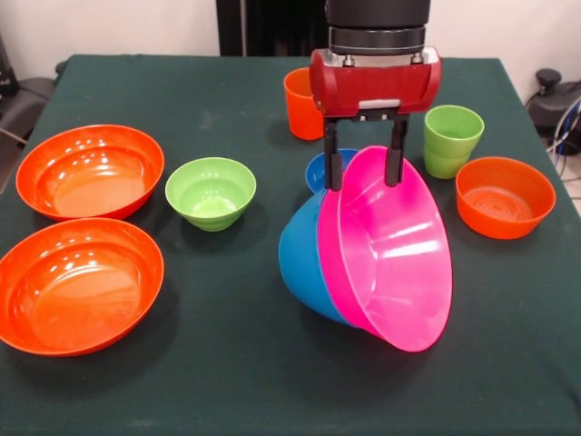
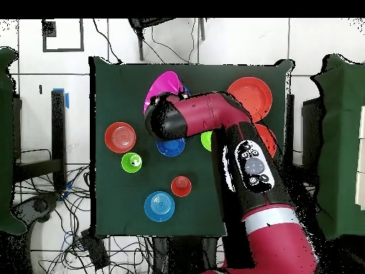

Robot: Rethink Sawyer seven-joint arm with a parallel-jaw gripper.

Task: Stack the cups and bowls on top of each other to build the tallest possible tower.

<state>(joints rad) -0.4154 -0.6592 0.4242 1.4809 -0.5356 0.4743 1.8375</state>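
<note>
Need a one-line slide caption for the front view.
Sawyer gripper shut on the rim of the pink bowl, tilted and nested in the blue bowl, among loose bowls and cups.

Pink bowl (image 1: pixel 390 263), blue bowl (image 1: pixel 304 263), three orange bowls (image 1: pixel 86 171), lime cup and bowl, seemingly dark-green table (image 1: pixel 227 363).

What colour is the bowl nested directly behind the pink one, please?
Blue: the large bowl sits behind the pink bowl, clearest in the front view.

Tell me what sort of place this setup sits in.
Probably a robotics lab or test room. A green-covered table holds glossy plastic bowls and cups, the robot arm stands at it, and loose cables trail over a pale tiled floor around the table.
</note>
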